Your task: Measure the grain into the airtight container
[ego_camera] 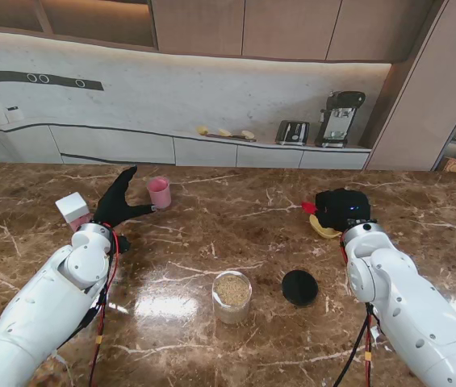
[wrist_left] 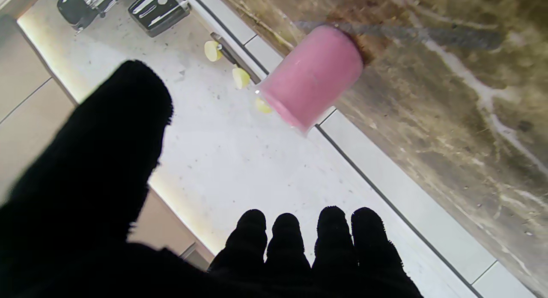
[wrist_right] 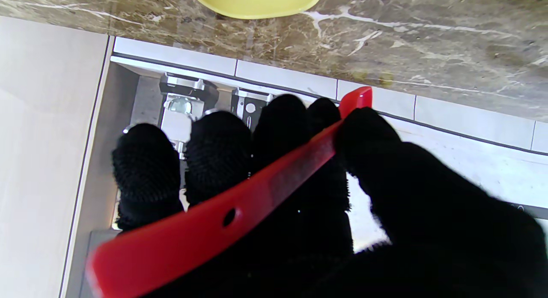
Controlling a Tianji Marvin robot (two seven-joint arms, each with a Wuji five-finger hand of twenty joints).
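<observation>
My right hand (wrist_right: 299, 195) is clamped on a red scoop handle (wrist_right: 222, 216), long axis running across the fingers (wrist_right: 147, 169); scoop bowl is hidden, can't tell if it's loaded. Yellow bowl (ego_camera: 321, 226) sits just beyond the fingertips. Left hand (ego_camera: 117, 205) is spread wide, holding nothing, with the pink cup (ego_camera: 159, 193) just beyond it, not touching. The grain container (ego_camera: 232, 296) stands nearer to me, between both arms, lid (ego_camera: 299, 287) off beside it. Right hand looks better placed for it.
</observation>
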